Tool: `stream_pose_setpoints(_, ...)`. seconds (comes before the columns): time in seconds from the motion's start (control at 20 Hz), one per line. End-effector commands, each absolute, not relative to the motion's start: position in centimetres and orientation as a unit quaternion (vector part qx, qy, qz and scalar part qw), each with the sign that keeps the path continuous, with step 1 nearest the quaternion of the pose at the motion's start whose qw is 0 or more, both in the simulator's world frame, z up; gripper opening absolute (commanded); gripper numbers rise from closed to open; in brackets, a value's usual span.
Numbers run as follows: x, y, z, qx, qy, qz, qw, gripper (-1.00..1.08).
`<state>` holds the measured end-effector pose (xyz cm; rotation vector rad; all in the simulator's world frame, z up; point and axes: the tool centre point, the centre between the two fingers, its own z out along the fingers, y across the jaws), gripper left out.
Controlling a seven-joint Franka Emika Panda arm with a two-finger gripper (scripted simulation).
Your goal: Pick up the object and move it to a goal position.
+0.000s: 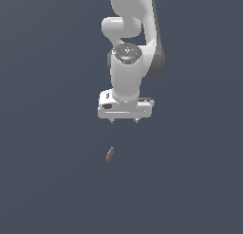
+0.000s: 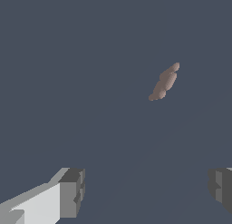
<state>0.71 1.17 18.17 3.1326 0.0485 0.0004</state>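
Note:
The object (image 1: 109,155) is a tiny, thin, reddish-brown piece lying on the dark grey floor, below the gripper in the exterior view. It also shows in the wrist view (image 2: 164,81), lumpy and elongated. My white gripper (image 1: 124,120) hangs above the floor, pointing down, well apart from the object and a little toward the exterior view's right of it. Its two grey fingertips (image 2: 72,191) stand wide apart in the wrist view with nothing between them. The gripper (image 2: 147,189) is open and empty.
The white arm (image 1: 130,34) rises behind the gripper toward the top of the exterior view. The flat dark grey floor (image 1: 47,181) fills everything else.

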Motion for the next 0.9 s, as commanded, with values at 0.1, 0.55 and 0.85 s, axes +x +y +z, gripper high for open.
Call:
stream_pose_setpoints(0.1,0.8,1.3,18.3,1.000,0.017,0.002,0.004,1.00)
stream_pose_setpoints(0.55,1.8,2.8,19.8,0.999,0.042,0.022,0.002,1.00)
stream_pose_setpoints(0.85,2.1,2.5,19.5,0.999,0.033,0.020,0.001,1.00)
